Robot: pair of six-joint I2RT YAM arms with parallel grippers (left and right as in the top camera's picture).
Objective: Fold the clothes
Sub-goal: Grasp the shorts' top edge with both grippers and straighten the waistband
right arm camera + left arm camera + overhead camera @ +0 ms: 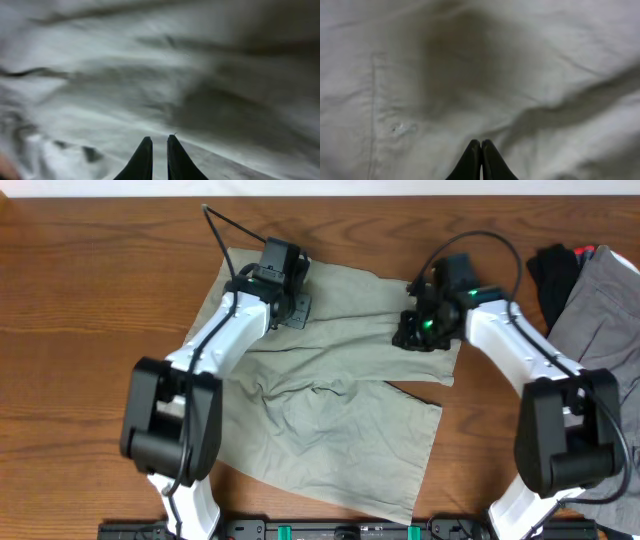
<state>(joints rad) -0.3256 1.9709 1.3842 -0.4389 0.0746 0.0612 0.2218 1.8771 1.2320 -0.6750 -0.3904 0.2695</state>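
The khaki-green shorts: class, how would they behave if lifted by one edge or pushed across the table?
The shorts would probably hang limp: they lie flat with soft wrinkles and folds. They look like thin cloth, so likely light. Pushed, they would probably bunch up rather than slide whole over the wooden table.

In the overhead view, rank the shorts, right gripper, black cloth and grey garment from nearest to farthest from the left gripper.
1. Shorts: directly under the left gripper.
2. Right gripper: to its right, also over the shorts.
3. Black cloth: far right, near the top.
4. Grey garment: just beyond the black cloth, right edge.
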